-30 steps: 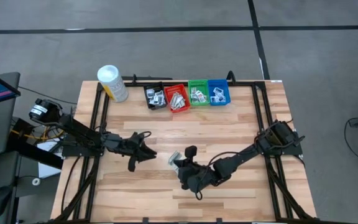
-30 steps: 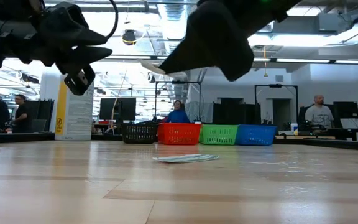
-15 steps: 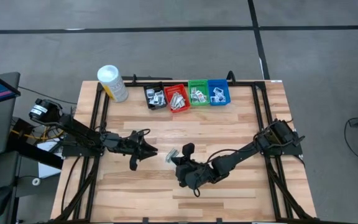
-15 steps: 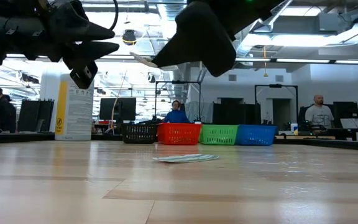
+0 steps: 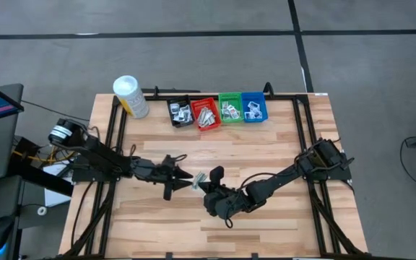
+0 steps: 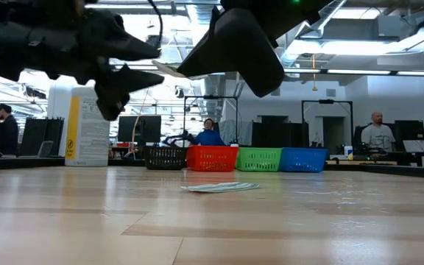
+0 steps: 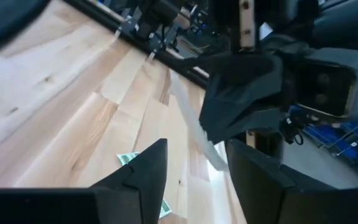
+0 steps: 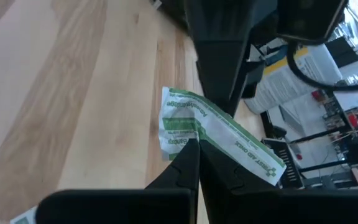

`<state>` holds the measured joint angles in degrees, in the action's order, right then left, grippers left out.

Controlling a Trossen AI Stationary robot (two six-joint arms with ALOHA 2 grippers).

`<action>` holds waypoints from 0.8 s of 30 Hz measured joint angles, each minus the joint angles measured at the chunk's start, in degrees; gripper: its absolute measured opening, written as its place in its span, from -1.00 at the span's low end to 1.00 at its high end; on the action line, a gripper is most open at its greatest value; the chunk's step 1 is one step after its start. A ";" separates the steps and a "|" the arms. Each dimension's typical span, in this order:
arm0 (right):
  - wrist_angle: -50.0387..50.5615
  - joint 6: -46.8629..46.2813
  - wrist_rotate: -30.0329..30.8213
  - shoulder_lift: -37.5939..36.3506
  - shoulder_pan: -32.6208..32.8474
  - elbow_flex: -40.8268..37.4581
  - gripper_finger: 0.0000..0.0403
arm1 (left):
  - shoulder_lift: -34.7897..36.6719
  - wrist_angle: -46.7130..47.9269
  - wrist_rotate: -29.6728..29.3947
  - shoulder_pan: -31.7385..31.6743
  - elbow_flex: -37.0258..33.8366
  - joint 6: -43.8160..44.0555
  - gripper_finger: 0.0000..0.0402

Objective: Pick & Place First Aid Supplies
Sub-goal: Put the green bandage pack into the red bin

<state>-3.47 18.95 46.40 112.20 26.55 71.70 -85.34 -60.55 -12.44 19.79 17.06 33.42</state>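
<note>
Two grippers meet over one green-printed packet, above the table's middle.

The right gripper (image 8: 197, 158) pinches the packet (image 8: 219, 134) in the air; the left gripper (image 7: 194, 168), fingers spread, faces it. One more packet (image 6: 219, 187) lies on the table (image 5: 280, 144); four bins (image 5: 217, 110) stand behind.

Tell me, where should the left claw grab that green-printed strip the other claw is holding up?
Probably its free end. The right gripper pinches the pale-green strip near one end, off the table, leaving the rest sticking out flat. The open left gripper faces it edge-on, so one finger can pass each side.
</note>
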 joint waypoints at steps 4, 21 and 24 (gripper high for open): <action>0.01 0.52 -0.01 0.00 0.06 0.00 -1.00 | -3.20 -0.40 0.04 0.00 3.05 0.27 -0.16; -2.89 1.13 -1.78 -0.02 0.06 0.02 -1.00 | -3.72 -0.44 0.06 -0.69 4.48 -1.66 -0.20; -2.94 1.15 -1.80 -0.02 0.06 0.02 -1.00 | -3.72 -0.44 0.05 -1.10 4.48 -1.64 -0.24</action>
<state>-6.42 20.10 44.60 112.18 26.61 71.72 -89.06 -60.99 -12.39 18.70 21.54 31.78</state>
